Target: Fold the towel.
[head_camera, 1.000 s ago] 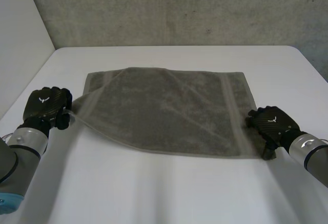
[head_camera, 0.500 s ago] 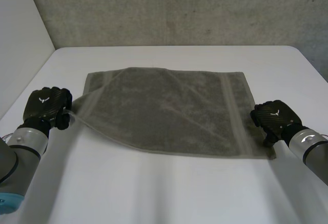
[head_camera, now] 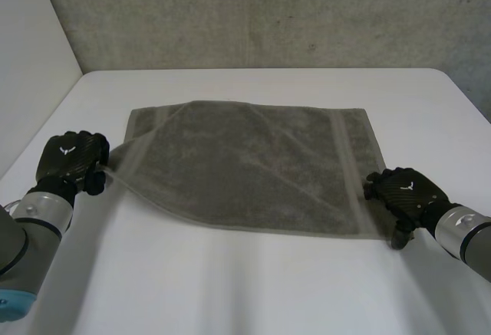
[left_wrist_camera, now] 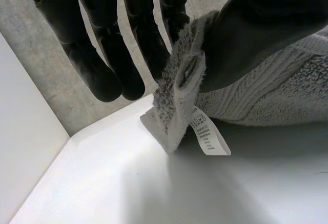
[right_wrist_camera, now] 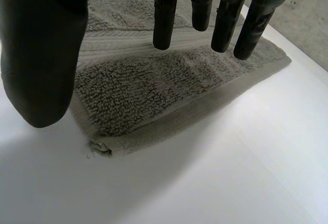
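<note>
the black right hand [head_camera: 405, 188] has slid back inward from half a second ago, its straight fingers now over the near right corner of the grey terry towel [head_camera: 245, 162].

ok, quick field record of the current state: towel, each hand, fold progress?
towel: grey, spread out on the white table
left hand: pinches the towel's near left corner, lifted off the table
right hand: open, fingers straight over the near right corner, no grip
label: white, hangs at the pinched corner
fold: not yet begun

White table [head_camera: 253, 289] stands before grey concrete wall [head_camera: 268, 13].
</note>
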Robot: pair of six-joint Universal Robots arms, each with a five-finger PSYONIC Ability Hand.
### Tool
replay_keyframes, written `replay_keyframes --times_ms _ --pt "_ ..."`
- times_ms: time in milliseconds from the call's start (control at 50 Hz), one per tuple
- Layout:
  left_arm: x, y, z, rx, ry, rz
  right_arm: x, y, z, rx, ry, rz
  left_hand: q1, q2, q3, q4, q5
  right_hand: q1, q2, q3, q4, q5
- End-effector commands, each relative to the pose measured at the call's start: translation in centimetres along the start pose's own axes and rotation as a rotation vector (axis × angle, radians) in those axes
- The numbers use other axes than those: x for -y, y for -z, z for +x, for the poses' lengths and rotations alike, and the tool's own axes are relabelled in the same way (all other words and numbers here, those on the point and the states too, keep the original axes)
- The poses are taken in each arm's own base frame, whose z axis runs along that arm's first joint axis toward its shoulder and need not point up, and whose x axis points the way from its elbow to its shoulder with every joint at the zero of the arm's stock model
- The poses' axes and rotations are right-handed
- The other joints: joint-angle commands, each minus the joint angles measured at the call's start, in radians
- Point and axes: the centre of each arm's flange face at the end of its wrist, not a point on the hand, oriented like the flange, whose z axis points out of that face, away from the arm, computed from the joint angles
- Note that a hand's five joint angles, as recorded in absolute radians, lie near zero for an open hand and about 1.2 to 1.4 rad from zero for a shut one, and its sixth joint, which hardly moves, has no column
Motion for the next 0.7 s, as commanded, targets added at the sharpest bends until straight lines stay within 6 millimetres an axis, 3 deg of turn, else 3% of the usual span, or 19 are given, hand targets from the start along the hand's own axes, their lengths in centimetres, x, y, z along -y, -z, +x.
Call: replay_keyframes --times_ms 20,700 --pt "0.0 0.0 0.1 -0.002 0.000 0.001 -0.1 -0.1 -0.2 0.001 0.009 0.005 -0.023 -0.103 -0.148 -0.111 -0.248 -0.033 -0.049 -0.044 -0.054 -0.035" --pt "0.0 0.0 0.1 -0.002 0.000 0.001 -0.5 -1.6 0.6 -0.053 0.043 0.045 -0.023 -0.103 -0.148 -0.111 -0.248 0.020 0.004 0.009 -0.001 0.017"
